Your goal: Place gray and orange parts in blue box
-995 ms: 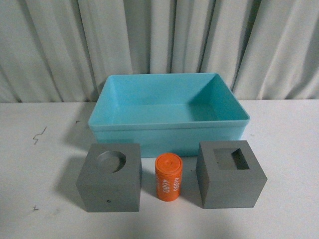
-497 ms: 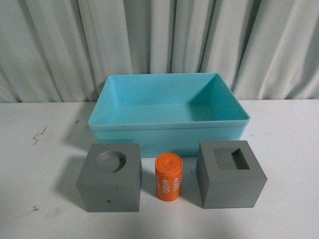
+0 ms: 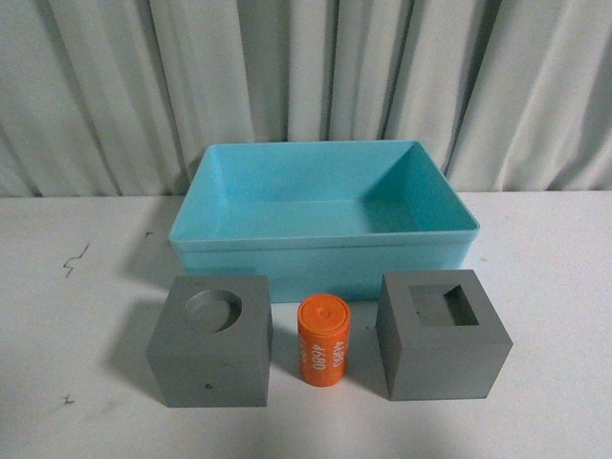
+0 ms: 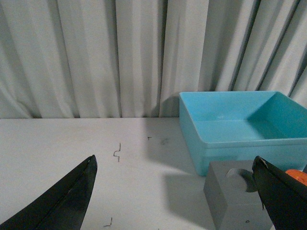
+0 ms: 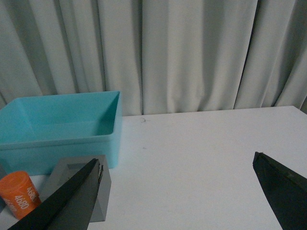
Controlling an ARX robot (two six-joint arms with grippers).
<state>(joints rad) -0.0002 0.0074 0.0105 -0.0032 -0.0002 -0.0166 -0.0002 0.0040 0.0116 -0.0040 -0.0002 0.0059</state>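
left gripper (image 4: 173, 159) and right gripper (image 5: 177, 159) both gape wide, empty. just ahead of the left one sits the round-recess gray cube (image 4: 231, 201), with the blue box (image 4: 240, 139) beyond it. ahead of the right one are the square-recess gray cube (image 5: 64, 173) and the orange cylinder (image 5: 19, 194), printed "4680", on the worktop (image 5: 201, 139).

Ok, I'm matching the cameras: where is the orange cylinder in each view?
Front: orange cylinder between round-recess cube and square-recess cube.
Left wrist: a sliver beside the round-recess cube.
Right wrist: beside the square-recess cube.
Shared landmark: the blue box behind it.
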